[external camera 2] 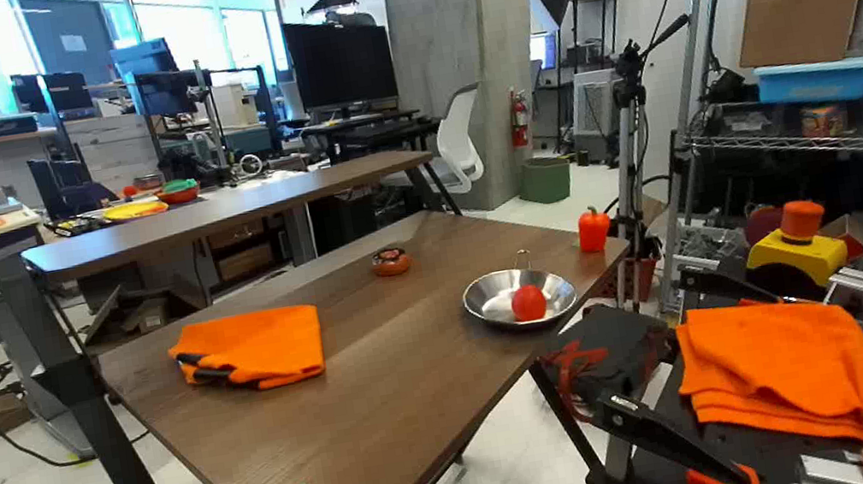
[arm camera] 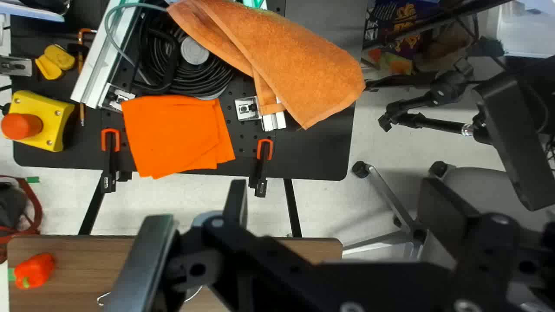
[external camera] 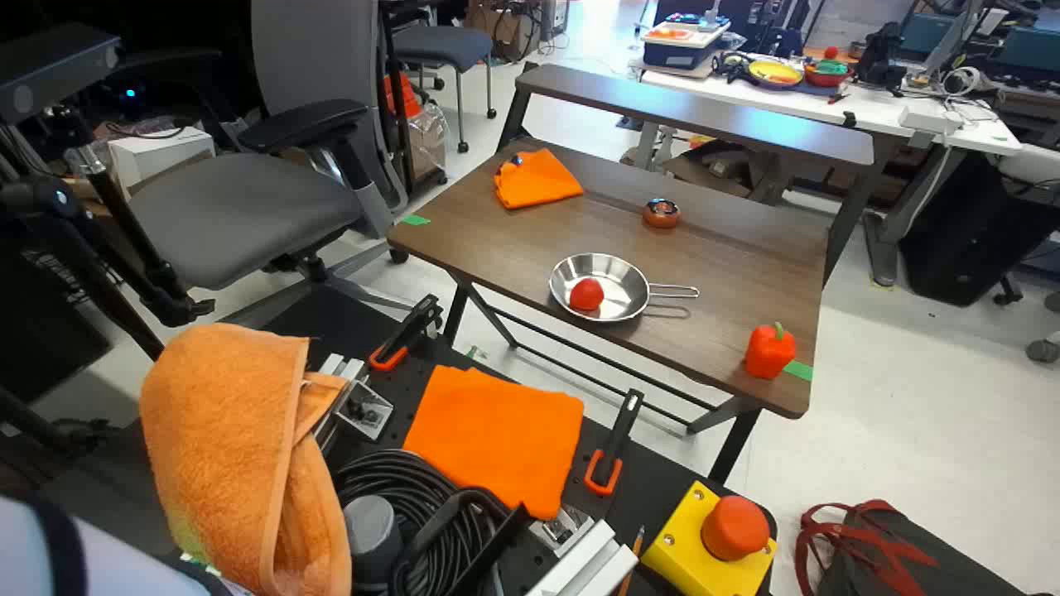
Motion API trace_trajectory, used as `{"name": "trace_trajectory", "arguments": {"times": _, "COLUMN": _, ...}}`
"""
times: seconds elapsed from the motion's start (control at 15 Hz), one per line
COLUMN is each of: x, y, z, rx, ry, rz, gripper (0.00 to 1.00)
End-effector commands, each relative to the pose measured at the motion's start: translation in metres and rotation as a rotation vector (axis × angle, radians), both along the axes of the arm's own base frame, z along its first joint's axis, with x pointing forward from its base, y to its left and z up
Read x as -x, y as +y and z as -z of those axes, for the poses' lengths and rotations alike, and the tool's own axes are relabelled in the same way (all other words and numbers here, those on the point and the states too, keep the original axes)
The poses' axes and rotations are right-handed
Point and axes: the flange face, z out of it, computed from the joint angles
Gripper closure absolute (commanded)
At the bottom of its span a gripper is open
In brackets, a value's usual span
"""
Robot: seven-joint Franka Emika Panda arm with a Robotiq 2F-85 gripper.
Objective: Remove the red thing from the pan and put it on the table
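Find the red thing (external camera: 586, 295) in both exterior views, sitting low inside the pan (external camera: 621, 285), off the middle, on the side away from the handle (external camera: 679, 287). In the wrist view, see the gripper (arm camera: 197, 208) with both fingers (arm camera: 141, 264) well apart, holding nothing, and only thin bits of the pan poking out behind. Looks like the very start of the job, before any grab.

Go over the pan first, then come straight down. Best to put one finger on each side of the red thing, slip inside the rim without a bump, and squeeze softly. Lift straight up, higher than the rim, before going sideways. Push on the wall by mistake, and maybe shove the whole pan along.

Mind the bench (external camera 2: 387, 396) edge, just beside the pan, on the side toward the black board (arm camera: 316, 156). Stay away from the pepper (external camera: 770, 352), on the handle side of the pan, and from the shiny round thing (external camera: 661, 215), past the pan from that edge. Seems good to use the wide wood between the pan and the orange cloth (external camera 2: 258, 347) for setting down. Might roll, with such a round look, so let go low, farther from the edge than the pan.
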Motion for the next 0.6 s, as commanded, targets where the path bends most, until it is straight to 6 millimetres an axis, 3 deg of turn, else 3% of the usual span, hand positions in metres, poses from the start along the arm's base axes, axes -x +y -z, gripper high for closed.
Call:
{"name": "trace_trajectory", "arguments": {"times": 0.0, "x": -0.0002, "y": -0.0001, "z": -0.0007, "rx": 0.0, "ry": 0.0, "rz": 0.0, "gripper": 0.0}}
{"name": "trace_trajectory", "arguments": {"times": 0.53, "x": -0.0071, "y": -0.0036, "z": 0.0009, "rx": 0.004, "ry": 0.005, "rz": 0.02, "gripper": 0.0}}
